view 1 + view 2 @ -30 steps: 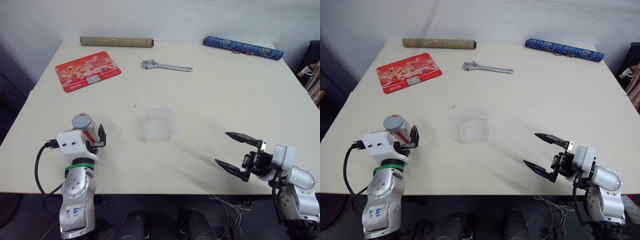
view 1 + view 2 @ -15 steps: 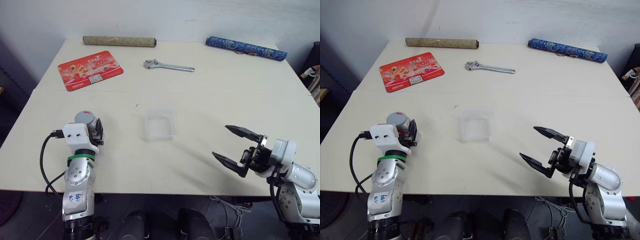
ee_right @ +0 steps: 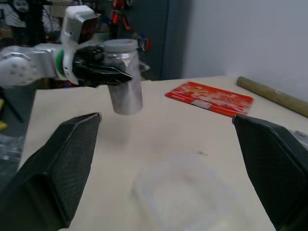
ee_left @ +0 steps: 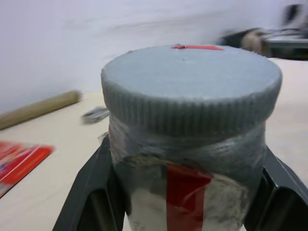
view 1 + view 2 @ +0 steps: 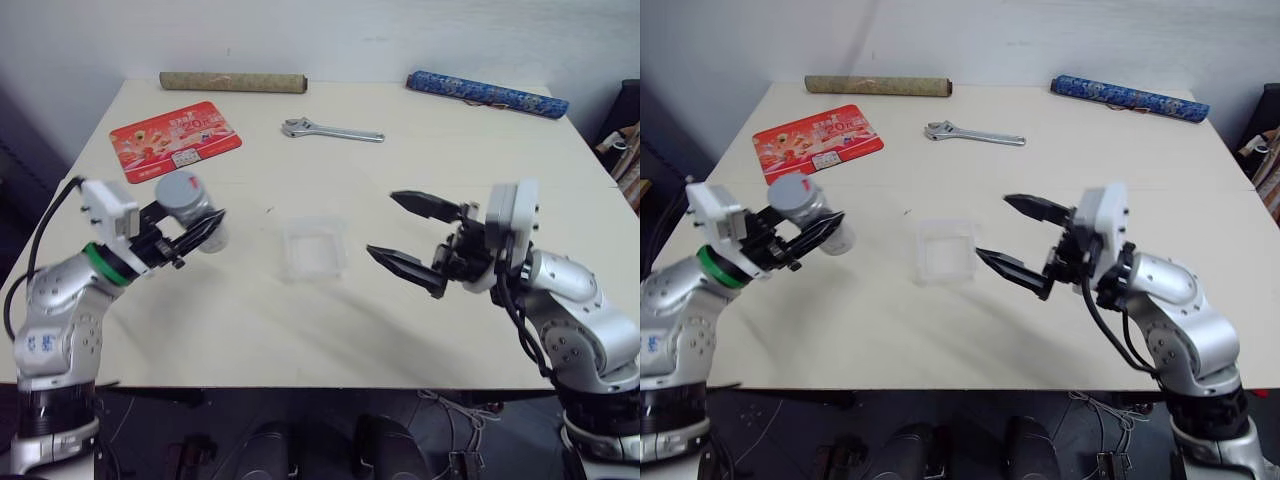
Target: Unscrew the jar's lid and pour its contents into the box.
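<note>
Left tool: your left tool (image 5: pixel 190 238) is gripping the jar (image 5: pixel 195 215) around its body, its black fingers clamped on either side, and is holding it up off the table (image 5: pixel 330 330) on the near-left side.
Jar: it is hanging above the table, tilted a little, with the red-and-white stripe showing on its side in the left wrist view.
Lid: the lid (image 5: pixel 178 188) is sitting screwed on top of the jar, grey, with the small red mark at its far edge; nothing is touching it yet.
Contents: you cannot make them out through the wrapped wall of the jar.
Right tool: your right tool (image 5: pixel 405 237) is standing wide and empty, pointing left across the table toward the jar.
Box: the box (image 5: pixel 313 248) is lying flat on the table between the two tools, just left of the right tool's tips and right of the jar.
Key relation: the lid is lying to the left of the right tool and well apart from it, beyond the box; the jar's long axis is running near upright, so you are likely needing those wide fingers around the lid's ribbed rim.
</note>
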`<action>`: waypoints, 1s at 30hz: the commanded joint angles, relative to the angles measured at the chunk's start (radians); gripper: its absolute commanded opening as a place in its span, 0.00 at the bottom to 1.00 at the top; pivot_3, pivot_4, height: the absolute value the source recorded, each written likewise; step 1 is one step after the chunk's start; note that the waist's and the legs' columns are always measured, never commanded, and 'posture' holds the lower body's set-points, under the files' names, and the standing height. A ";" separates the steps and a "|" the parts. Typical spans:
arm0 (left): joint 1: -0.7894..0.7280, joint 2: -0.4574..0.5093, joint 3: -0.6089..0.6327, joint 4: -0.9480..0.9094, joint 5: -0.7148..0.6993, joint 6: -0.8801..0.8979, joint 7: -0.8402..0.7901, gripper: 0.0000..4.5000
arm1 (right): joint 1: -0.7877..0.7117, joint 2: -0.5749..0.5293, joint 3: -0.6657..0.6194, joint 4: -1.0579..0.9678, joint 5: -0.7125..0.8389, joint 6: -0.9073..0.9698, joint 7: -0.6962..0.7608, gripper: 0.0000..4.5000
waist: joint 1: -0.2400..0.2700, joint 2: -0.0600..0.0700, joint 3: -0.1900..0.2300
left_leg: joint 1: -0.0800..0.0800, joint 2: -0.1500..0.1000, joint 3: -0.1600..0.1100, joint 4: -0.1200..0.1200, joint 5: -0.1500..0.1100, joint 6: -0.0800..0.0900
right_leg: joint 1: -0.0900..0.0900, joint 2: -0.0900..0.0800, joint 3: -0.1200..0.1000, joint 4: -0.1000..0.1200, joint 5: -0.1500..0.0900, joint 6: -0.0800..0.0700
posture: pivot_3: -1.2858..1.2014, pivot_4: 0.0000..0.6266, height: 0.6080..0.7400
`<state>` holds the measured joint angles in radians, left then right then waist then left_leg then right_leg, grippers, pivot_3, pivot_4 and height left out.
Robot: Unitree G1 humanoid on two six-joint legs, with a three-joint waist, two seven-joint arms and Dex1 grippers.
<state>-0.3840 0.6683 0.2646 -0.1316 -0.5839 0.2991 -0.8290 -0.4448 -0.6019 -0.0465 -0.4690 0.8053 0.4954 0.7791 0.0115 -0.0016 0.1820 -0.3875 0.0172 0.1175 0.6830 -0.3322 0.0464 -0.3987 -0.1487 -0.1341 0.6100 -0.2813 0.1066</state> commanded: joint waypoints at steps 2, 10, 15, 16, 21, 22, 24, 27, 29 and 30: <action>-0.110 0.003 -0.117 0.004 0.007 -0.001 -0.128 0.53 | -0.151 0.077 0.099 -0.027 0.042 0.117 -0.066 1.00 | -0.009 0.000 0.000 | 0.000 -0.001 0.001 0.000 0.000 0.001 | 0.000 0.002 -0.001 0.001 0.000 0.000 | 0.52 0.24 1.00; -0.177 -0.052 -0.221 -0.037 -0.003 0.048 -0.171 0.53 | -0.334 0.190 0.204 0.064 -0.107 0.152 -0.149 1.00 | -0.018 0.000 0.000 | -0.002 -0.002 0.005 0.000 0.001 0.003 | -0.003 0.008 -0.004 0.002 0.001 0.001 | 0.52 0.24 1.00; -0.164 -0.072 -0.230 -0.042 0.006 0.034 -0.174 0.53 | -0.338 0.204 0.234 0.084 -0.158 0.171 -0.150 1.00 | -0.016 0.000 0.000 | -0.002 -0.002 0.005 0.000 0.002 0.003 | -0.003 0.009 -0.003 0.001 0.001 0.002 | 0.52 0.24 1.00; -0.161 -0.075 -0.232 -0.043 0.009 0.032 -0.174 0.53 | -0.338 0.208 0.235 0.088 -0.164 0.171 -0.150 1.00 | -0.016 0.000 0.000 | -0.002 -0.002 0.005 0.000 0.002 0.003 | -0.003 0.009 -0.003 0.001 0.001 0.002 | 0.52 0.24 1.00; -0.144 -0.084 -0.242 -0.046 0.022 0.023 -0.179 0.53 | -0.344 0.218 0.239 0.099 -0.201 0.160 -0.127 1.00 | -0.017 0.000 0.000 | -0.002 -0.001 0.005 0.000 0.002 0.002 | -0.003 0.009 -0.002 0.001 0.001 0.002 | 0.52 0.24 1.00; -0.142 -0.086 -0.243 -0.046 0.025 0.021 -0.179 0.53 | -0.345 0.219 0.239 0.100 -0.204 0.160 -0.123 1.00 | -0.017 0.000 0.000 | -0.002 -0.001 0.005 0.000 0.002 0.002 | -0.003 0.009 -0.002 0.001 0.001 0.002 | 0.52 0.24 1.00; -0.139 -0.090 -0.243 -0.046 0.028 0.020 -0.179 0.53 | -0.346 0.224 0.239 0.104 -0.212 0.160 -0.115 1.00 | -0.017 0.000 0.000 | -0.002 -0.001 0.005 0.000 0.002 0.002 | -0.003 0.009 -0.002 0.001 0.001 0.002 | 0.52 0.24 1.00; -0.131 -0.096 -0.242 -0.046 0.033 0.013 -0.179 0.53 | -0.347 0.235 0.238 0.105 -0.217 0.162 -0.104 1.00 | -0.017 0.000 0.000 | -0.002 -0.001 0.005 0.000 0.002 0.002 | -0.003 0.009 -0.002 0.002 0.001 0.002 | 0.52 0.24 1.00; -0.129 -0.099 -0.241 -0.043 0.037 0.008 -0.181 0.53 | -0.349 0.239 0.238 0.108 -0.216 0.165 -0.094 0.96 | -0.017 0.000 0.000 | -0.002 -0.001 0.005 0.000 0.002 0.002 | -0.003 0.009 -0.002 0.002 0.001 0.002 | 0.52 0.24 1.00; -0.127 -0.101 -0.241 -0.044 0.039 0.005 -0.182 0.53 | -0.349 0.239 0.239 0.107 -0.214 0.166 -0.085 0.91 | -0.017 0.000 0.000 | -0.002 -0.001 0.005 0.000 0.002 0.002 | -0.003 0.009 -0.002 0.002 0.001 0.002 | 0.52 0.24 1.00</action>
<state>-0.5091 0.5666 0.0201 -0.1429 -0.5444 0.3254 -1.0000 -0.7688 -0.3677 0.2010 -0.3452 0.5892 0.6691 0.6848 -0.0056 -0.0020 0.1822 -0.3898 0.0160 0.1224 0.6829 -0.3302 0.0485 -0.4022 -0.1393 -0.1362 0.6115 -0.2806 0.1086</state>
